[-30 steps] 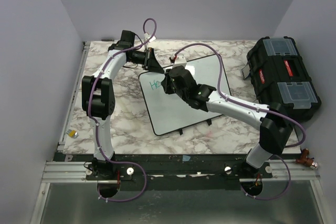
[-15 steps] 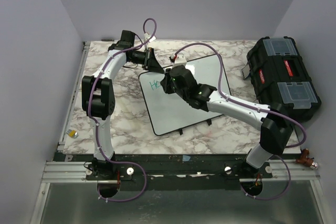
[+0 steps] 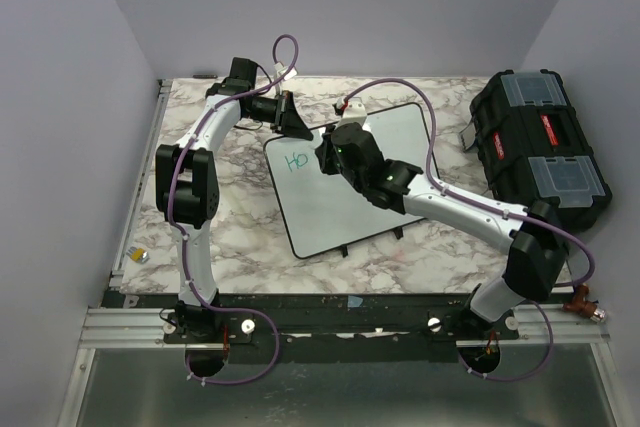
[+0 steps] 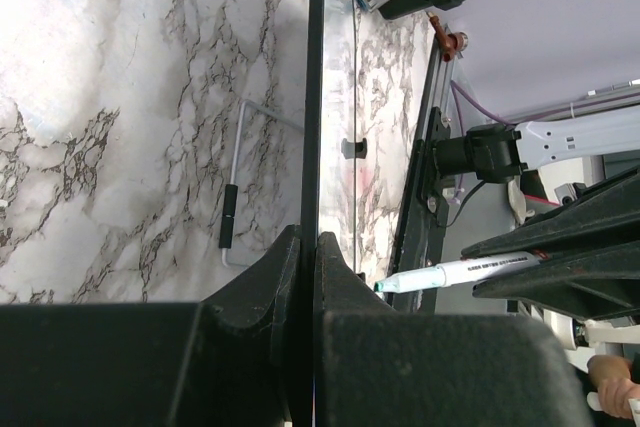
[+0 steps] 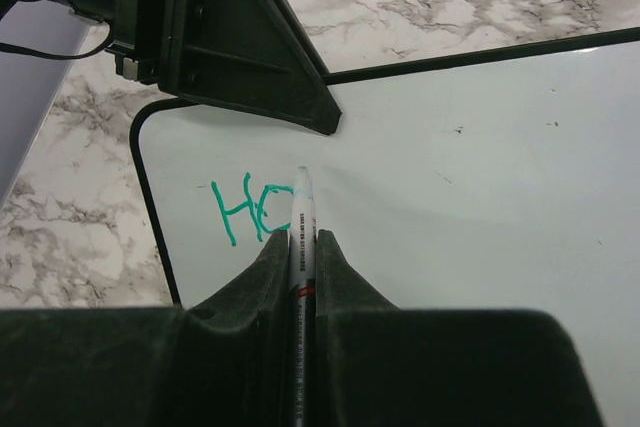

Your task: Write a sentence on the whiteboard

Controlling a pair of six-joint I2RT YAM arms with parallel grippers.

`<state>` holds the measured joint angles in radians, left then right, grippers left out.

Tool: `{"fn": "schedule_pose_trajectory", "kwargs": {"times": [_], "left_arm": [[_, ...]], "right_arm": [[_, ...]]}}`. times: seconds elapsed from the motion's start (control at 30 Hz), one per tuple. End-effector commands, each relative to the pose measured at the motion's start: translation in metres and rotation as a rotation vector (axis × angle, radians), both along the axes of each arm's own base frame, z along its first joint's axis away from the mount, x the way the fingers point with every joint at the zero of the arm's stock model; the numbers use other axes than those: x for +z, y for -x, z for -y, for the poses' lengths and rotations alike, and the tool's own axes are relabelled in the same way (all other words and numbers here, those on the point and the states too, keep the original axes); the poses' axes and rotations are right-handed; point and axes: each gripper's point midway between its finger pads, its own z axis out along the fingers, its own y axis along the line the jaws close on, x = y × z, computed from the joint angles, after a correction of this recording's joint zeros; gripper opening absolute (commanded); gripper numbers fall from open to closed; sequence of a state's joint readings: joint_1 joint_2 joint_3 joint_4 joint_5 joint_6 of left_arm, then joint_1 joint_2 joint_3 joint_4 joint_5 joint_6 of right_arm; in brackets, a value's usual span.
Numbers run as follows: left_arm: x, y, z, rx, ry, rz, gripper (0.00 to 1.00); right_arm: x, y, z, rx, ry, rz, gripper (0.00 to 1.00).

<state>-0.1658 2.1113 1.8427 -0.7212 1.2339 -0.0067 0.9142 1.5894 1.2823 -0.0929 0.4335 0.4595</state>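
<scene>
Gripping a marker (image 5: pixel 301 209), the right hand (image 5: pixel 298 239) holds its tip just off the board near the sentence (image 5: pixel 248 211), just a green "Ho". The left hand (image 4: pixel 310 245) clamps the whiteboard (image 3: pixel 335 215) edge, mid-desk (image 3: pixel 245 232).

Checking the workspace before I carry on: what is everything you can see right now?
whiteboard: one, white with black frame, middle of table.
sentence: only its first letters, green, near the board's far-left corner.
marker: one, white barrel, tip just off the board beside the letters.
toolbox: one, black with clear lid compartments, table's right side.
small object: one, yellowish, table's left edge; too small to identify.
table: one, marble-patterned.
left gripper: black, shut on the whiteboard's edge.
right gripper: black, shut on the marker.
</scene>
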Motion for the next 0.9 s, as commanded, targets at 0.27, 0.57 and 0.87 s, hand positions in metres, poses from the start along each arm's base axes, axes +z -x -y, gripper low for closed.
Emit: {"fn": "schedule_pose_trajectory", "kwargs": {"times": [0.27, 0.57, 0.87], "left_arm": [[0.012, -0.009, -0.001, 0.018, -0.039, 0.161, 0.0], [0.013, -0.009, -0.001, 0.015, -0.034, 0.163, 0.0], [0.014, -0.011, -0.001, 0.018, -0.036, 0.165, 0.0]], "right_arm": [[-0.009, -0.011, 0.002, -0.047, 0.034, -0.002, 0.01], [-0.013, -0.015, -0.003, -0.048, 0.041, -0.007, 0.01], [-0.024, -0.018, -0.002, -0.057, 0.074, -0.013, 0.01]]}}
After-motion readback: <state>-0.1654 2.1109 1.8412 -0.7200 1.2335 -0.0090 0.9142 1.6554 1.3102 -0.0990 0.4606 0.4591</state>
